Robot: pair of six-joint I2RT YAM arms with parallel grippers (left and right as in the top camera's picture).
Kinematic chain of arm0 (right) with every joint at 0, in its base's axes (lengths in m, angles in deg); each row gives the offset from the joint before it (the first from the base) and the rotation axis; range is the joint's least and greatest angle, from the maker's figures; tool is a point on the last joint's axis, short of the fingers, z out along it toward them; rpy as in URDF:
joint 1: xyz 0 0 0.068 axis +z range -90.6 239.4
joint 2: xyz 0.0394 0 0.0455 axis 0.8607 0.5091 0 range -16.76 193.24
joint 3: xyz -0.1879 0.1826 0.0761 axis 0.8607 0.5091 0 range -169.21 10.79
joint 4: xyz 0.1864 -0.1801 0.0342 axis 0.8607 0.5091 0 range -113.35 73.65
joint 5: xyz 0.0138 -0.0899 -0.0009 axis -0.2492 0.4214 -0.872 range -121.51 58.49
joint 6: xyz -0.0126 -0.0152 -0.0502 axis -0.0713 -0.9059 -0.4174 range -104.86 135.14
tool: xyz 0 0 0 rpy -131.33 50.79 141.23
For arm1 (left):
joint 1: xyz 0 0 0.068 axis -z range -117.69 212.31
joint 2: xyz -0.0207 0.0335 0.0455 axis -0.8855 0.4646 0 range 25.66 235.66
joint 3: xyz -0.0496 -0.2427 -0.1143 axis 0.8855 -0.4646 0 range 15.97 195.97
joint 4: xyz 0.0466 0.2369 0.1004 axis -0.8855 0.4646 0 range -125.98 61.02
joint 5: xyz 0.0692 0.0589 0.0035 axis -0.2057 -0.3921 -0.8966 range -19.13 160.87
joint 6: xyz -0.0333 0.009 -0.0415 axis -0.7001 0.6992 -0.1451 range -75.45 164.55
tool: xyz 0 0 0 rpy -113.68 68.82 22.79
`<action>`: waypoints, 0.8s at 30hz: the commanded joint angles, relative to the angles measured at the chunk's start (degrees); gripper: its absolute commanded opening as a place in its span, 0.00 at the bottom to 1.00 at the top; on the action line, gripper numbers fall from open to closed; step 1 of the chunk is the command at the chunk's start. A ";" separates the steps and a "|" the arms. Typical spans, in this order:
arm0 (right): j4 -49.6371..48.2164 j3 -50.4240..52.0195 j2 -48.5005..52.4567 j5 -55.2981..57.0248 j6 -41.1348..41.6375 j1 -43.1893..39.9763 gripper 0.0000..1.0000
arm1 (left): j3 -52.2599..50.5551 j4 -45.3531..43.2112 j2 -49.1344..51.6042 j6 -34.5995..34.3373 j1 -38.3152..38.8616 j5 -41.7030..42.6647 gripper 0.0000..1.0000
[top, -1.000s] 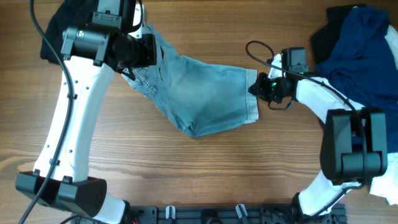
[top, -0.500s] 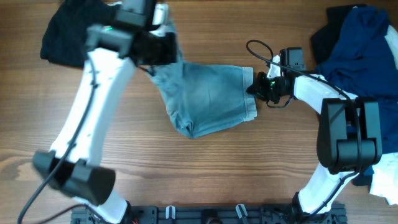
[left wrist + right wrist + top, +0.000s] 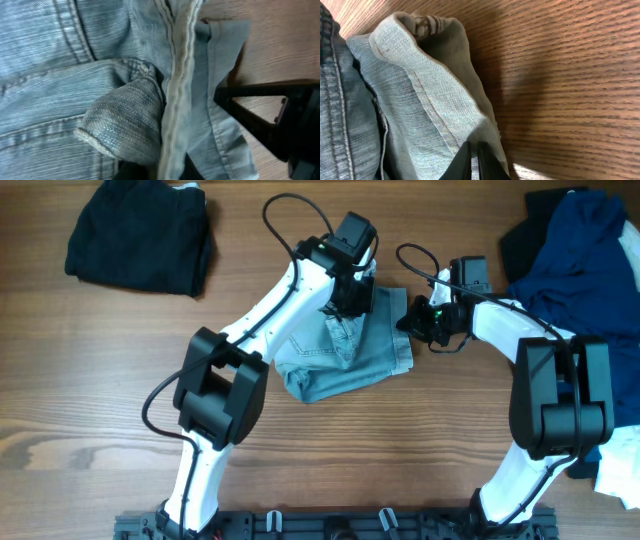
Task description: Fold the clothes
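The pale jeans [image 3: 378, 352] lie bunched in the middle of the table [image 3: 300, 460]. The left gripper [image 3: 350, 298] has reached across and is clamped on a raised fold of denim at their far edge. The right gripper [image 3: 412, 320] is pinched tight on the hem at their right edge. A black garment [image 3: 140, 240] sits far left and a navy garment [image 3: 575, 250] far right.

One jeans [image 3: 345, 358], one navy garment [image 3: 575, 255], two black garments [image 3: 140, 240].
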 commanded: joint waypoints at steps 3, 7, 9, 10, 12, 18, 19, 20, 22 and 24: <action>0.44 1.40 4.44 3.82 0.22 0.63 0.07 | -0.07 -2.49 -0.04 -1.05 1.79 4.72 0.38; 0.28 1.40 4.42 3.82 0.61 0.63 0.06 | 0.17 -1.62 -0.61 1.75 1.18 4.81 0.94; -0.17 1.40 4.33 3.02 0.68 0.52 0.06 | 0.44 0.15 -2.56 2.19 -0.83 4.79 1.00; -0.63 1.29 4.20 1.70 0.63 0.37 0.07 | 0.44 0.92 -3.61 2.23 -1.81 4.72 1.00; -0.70 0.28 3.32 -1.68 0.63 -0.57 0.07 | 0.44 3.04 -6.78 3.82 -4.74 4.13 1.00; 5.14 -4.15 -6.67 -2.64 -0.04 -3.78 0.35 | 0.44 8.55 -11.32 10.27 -9.94 4.55 1.00; 6.88 -4.98 -8.96 -1.18 -0.04 -4.42 0.55 | 0.35 9.07 -11.28 12.07 -9.38 4.83 1.00; 8.52 -5.66 -11.08 0.39 -0.04 -5.09 0.71 | 0.33 9.20 -11.26 13.57 -8.50 4.81 1.00; 11.34 -6.64 -15.08 3.23 -0.90 -6.84 0.94 | 0.33 9.18 -11.26 16.85 -6.45 4.79 1.00; 13.03 -6.82 -17.90 4.83 -1.79 -8.57 0.99 | 0.33 9.18 -10.97 20.37 -3.87 3.58 1.00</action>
